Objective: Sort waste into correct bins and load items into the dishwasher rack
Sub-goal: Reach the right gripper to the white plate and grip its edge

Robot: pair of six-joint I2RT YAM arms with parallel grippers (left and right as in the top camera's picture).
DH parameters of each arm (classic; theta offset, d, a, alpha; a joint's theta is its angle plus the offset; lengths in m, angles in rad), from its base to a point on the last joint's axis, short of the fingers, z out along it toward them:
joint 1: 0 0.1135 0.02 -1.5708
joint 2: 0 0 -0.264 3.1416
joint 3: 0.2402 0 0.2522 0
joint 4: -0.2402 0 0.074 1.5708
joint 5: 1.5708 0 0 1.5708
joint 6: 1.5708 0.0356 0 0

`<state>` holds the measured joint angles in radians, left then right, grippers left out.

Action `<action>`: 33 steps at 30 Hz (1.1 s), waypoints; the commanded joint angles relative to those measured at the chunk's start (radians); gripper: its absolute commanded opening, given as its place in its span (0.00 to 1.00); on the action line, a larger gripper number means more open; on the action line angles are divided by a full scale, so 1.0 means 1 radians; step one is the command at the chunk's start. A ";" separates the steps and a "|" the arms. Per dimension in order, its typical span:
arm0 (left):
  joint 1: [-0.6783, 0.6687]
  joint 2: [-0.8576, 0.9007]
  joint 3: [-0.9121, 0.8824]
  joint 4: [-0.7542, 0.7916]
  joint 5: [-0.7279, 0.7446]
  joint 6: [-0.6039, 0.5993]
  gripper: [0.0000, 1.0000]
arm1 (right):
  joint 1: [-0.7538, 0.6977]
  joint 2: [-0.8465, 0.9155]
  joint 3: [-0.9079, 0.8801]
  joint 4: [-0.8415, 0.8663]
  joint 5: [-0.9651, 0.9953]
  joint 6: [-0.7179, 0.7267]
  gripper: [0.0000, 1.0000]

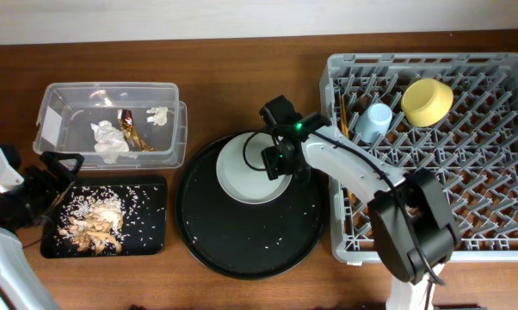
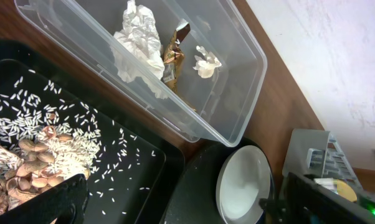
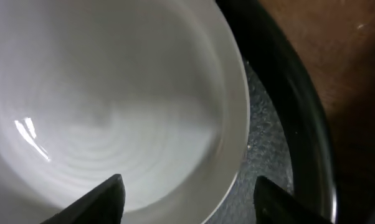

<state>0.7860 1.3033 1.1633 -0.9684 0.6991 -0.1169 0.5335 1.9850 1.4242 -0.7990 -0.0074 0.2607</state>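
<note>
The round grey plate [image 1: 246,170] lies on the large round black tray [image 1: 242,237]. My right gripper [image 1: 277,160] is open, its fingers straddling the plate's right rim [image 3: 187,199]; the plate [image 3: 113,93] fills that view. My left gripper [image 1: 59,175] is open and empty over the left end of the flat black tray [image 1: 147,226], which holds beige food scraps [image 1: 94,226] and rice. The clear tub [image 1: 61,99] holds crumpled tissue [image 1: 110,138] and the foil wrapper [image 1: 135,131]. The dishwasher rack [image 1: 465,172] holds the yellow bowl [image 1: 428,101] and the light-blue cup [image 1: 375,122]. The pink cup is out of view.
A thin gold utensil [image 1: 344,105] stands in the rack's left side. Loose rice grains lie on the round tray. In the left wrist view the tub [image 2: 237,81], tissue [image 2: 137,50], wrapper [image 2: 173,59], scraps [image 2: 44,155] and plate [image 2: 243,186] show.
</note>
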 commanded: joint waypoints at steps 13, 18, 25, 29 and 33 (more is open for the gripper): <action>0.001 -0.002 0.012 0.002 0.010 -0.002 1.00 | 0.002 0.019 -0.051 0.074 0.080 0.037 0.98; 0.001 -0.002 0.012 0.002 0.010 -0.002 1.00 | 0.002 0.019 -0.051 0.072 0.080 0.037 0.51; 0.001 -0.002 0.012 0.002 0.010 -0.002 1.00 | 0.003 0.019 -0.054 0.029 0.017 0.089 0.35; 0.001 -0.002 0.012 0.002 0.010 -0.002 1.00 | 0.003 0.019 -0.054 -0.015 -0.198 0.041 0.36; 0.001 -0.002 0.012 0.002 0.010 -0.002 1.00 | 0.003 0.019 -0.054 -0.054 -0.221 0.020 0.37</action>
<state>0.7860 1.3033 1.1633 -0.9684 0.6991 -0.1169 0.5335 1.9968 1.3758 -0.8459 -0.1894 0.3054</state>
